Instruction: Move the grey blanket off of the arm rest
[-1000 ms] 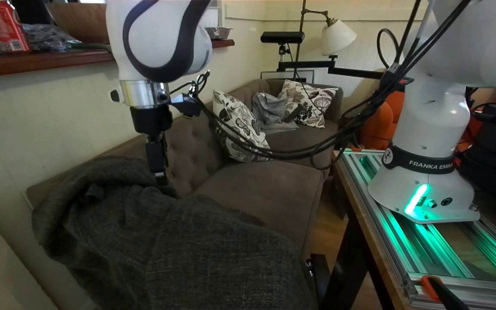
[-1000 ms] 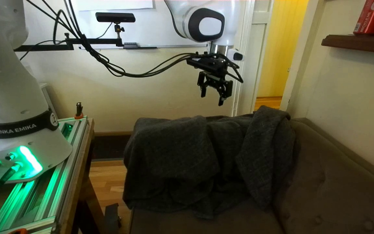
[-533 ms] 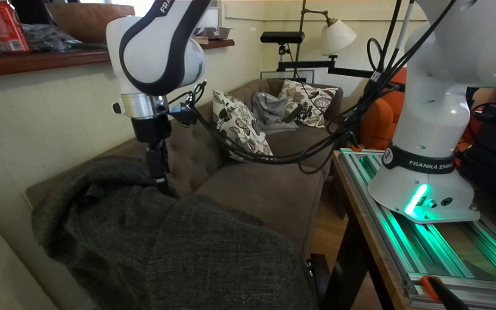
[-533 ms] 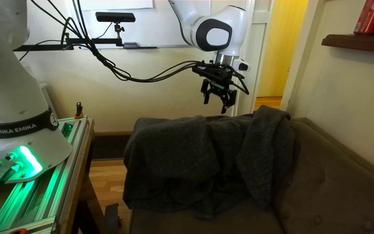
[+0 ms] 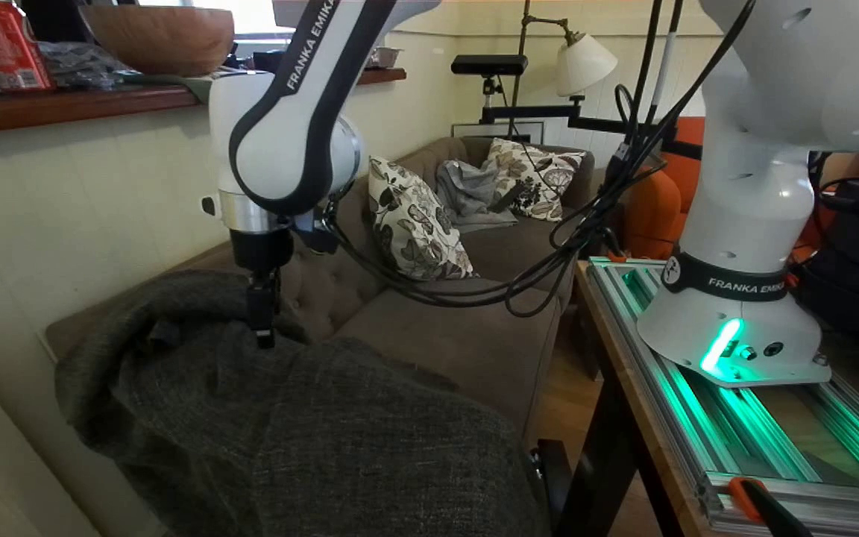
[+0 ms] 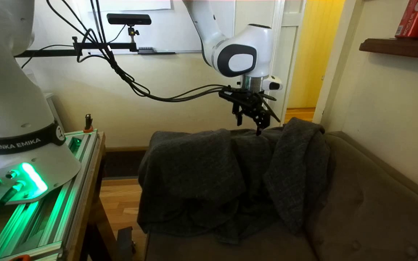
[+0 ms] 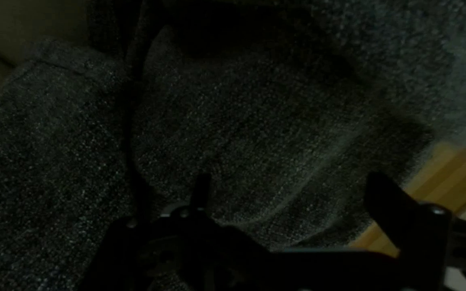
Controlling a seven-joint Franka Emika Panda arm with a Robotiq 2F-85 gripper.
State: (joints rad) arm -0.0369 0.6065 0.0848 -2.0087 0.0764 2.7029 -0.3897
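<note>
- The gripper (image 6: pixel 249 128) points down at the blanket (image 6: pixel 201 174), its fingers (image 7: pixel 382 202) spread well apart, the gap plain in the wrist view.
- In both exterior views a fingertip overlaps the blanket; whether it touches the cloth, I cannot tell.
- The blanket, dark grey, is draped in folds over the end of the sofa (image 6: pixel 376 203) and hides the arm rest beneath.
- One thick fold lies beside the sofa's back; the lower edge hangs to the seat.
- The wrist view is dim: blanket fills most of it, with a strip of wood floor (image 7: pixel 459 178) at the right.
- The arm (image 6: pixel 236 58) reaches over from its base (image 5: pixel 731 328), which stands on metal rails (image 5: pixel 761 429) and shows a green light.
- Black cables (image 6: pixel 132 85) sag between base and gripper.
- Farther along the sofa sit two patterned pillows (image 5: pixel 418 224), a light grey cloth (image 5: pixel 470 190) between them.
- A shelf (image 5: pixel 101 108) on the wall holds a red can (image 5: pixel 8 48) and a wooden bowl (image 5: pixel 168 41).
</note>
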